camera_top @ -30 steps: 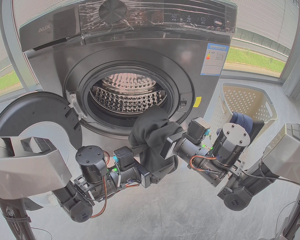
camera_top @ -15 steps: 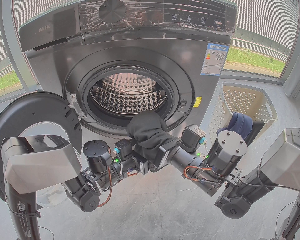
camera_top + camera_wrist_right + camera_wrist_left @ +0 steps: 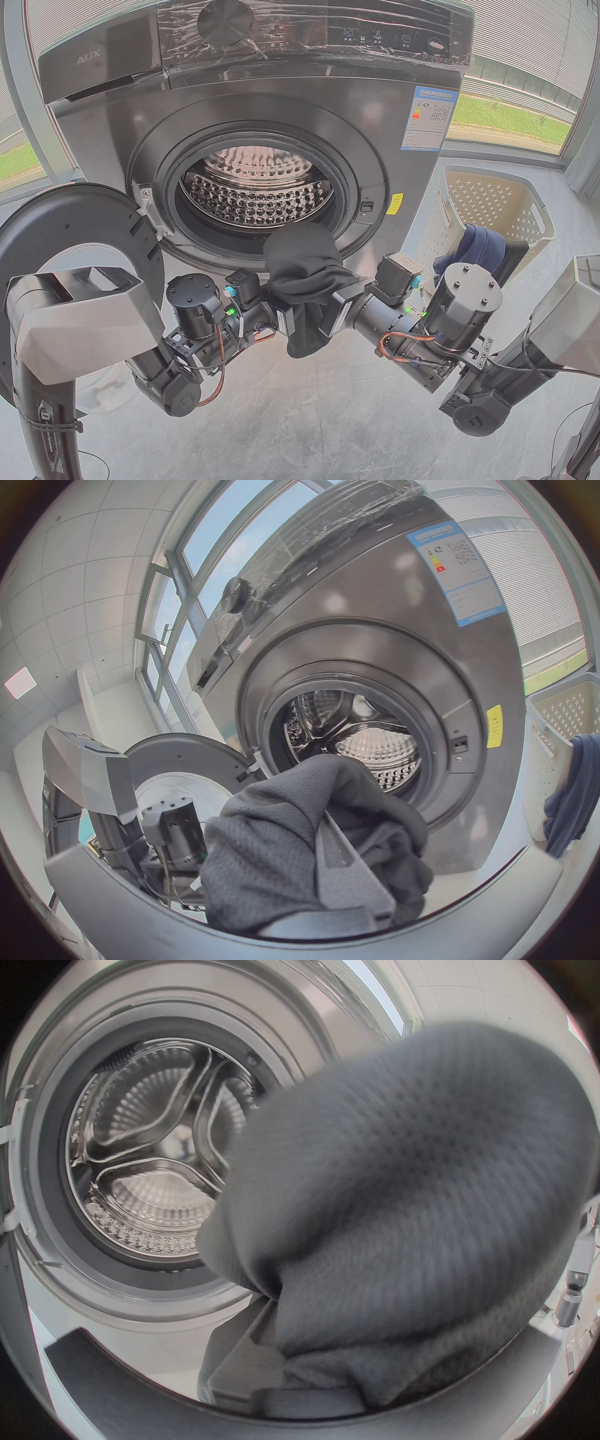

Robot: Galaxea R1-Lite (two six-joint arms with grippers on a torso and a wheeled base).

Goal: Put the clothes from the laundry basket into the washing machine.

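We're partway thru the 1st item, as we judge it. The black cloth [image 3: 303, 269] hangs across both arm ends just in front of the washer [image 3: 375, 112], level w/ the lower rim of its mouth and not yet inside. Its tail droops toward the floor [image 3: 350, 412]. The door [image 3: 69, 219] is swung wide to our left, so opening is done. The drum [image 3: 256, 187] shows bare steel as far as we see in, so nothing's loaded yet, tho its lowest front part is hid behind the cloth.

R jaws: closed into the cloth, one finger [image 3: 350, 867] showing w/ fabric bunched either side of it. L jaws: nearly shut on the cloth, tho we can't tell if they're still moving.

The basket [image 3: 500, 194] sits on the floor right of the washer, w/ a navy cloth [image 3: 481, 247] draped over its near rim. We can't see what else lies in it past the R arm.

Left to do, in our view: lift the black cloth over the rim & drop it in the drum, then go back for the navy one + any rest.
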